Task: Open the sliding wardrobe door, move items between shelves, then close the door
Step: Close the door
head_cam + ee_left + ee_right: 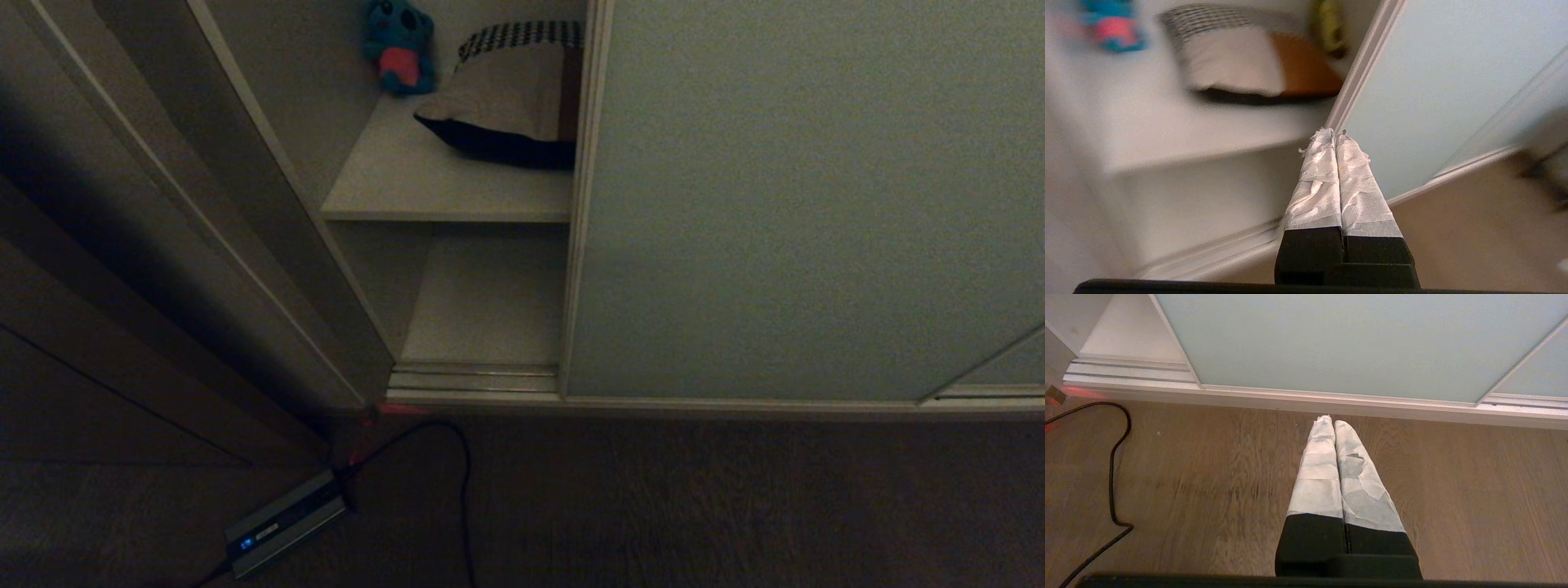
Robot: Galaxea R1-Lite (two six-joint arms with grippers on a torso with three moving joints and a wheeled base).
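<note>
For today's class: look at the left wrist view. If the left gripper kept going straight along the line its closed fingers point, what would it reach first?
Most likely the beige frame edge of the sliding wardrobe door: the shut left gripper has its tips lined up with that edge. Depth is unclear, so it might slip just past, into the open gap.

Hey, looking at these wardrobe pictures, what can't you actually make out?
- Cushion: head view, its right part hidden behind the sliding wardrobe door.
- Yellow-green thing behind the cushion: left wrist view, blurred and cut by the top edge; unidentifiable.
- Koala plush: head view, top cut off by the frame edge.
- Both arms: outside the head view.
</note>
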